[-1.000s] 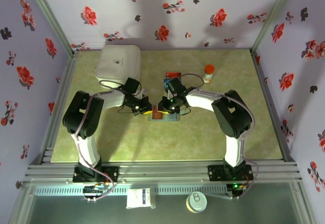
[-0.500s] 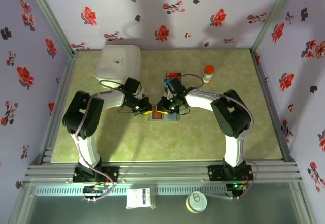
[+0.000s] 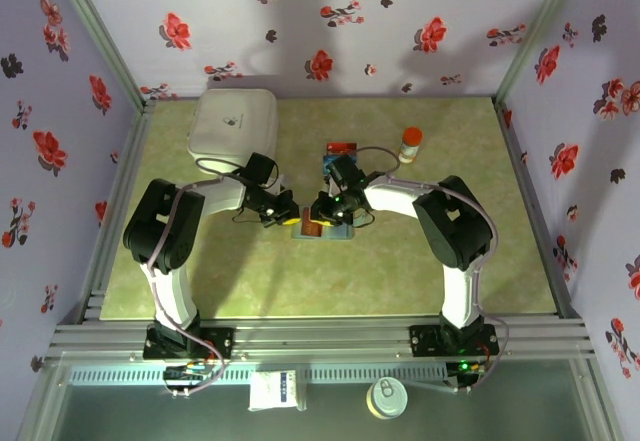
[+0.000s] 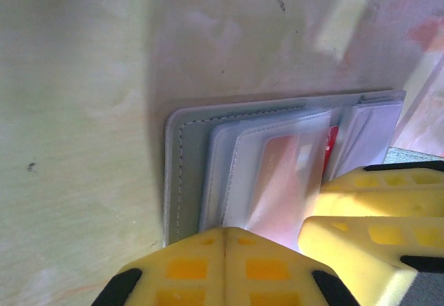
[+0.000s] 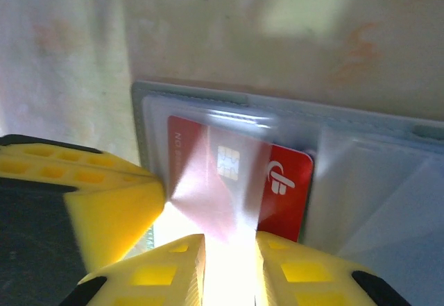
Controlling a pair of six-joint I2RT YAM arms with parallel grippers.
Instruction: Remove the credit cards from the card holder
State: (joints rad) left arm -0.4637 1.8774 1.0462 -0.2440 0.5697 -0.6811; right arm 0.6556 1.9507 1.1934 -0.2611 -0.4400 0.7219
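Compared against the preceding second and found next to nothing altered in the top view, both arms in the same converged pose at frame centre and the card holder (image 3: 322, 229) lying open and unshifted beneath them on the table (image 3: 300, 281). Judged the pull stalled or barely begun, with no card gained in that interval. Observed the left gripper (image 4: 225, 250) at the bottom edge of its wrist view, fully closed on nothing, apparently pressing the holder's near margin down. Observed the right gripper (image 5: 230, 250) at bottom centre of its wrist view, closed to a narrow gap on the lower edge of the red credit card (image 5: 284, 205); could not rule out the clear sleeve (image 5: 208, 122) being pinched with it. Found that card largely within the pocket at the left of that view, right end bare. Noted a blue piece (image 3: 327, 164) just above centre of the top view, possibly the other card, already out; not confirmed. As to markings: small dark emblem on the white box (image 3: 232, 121), upper left, illegible; label on the orange-capped bottle (image 3: 410, 143), illegible; on the red card a chip, a white looped logo and fine white lettering down the left edge, too blurred to read.
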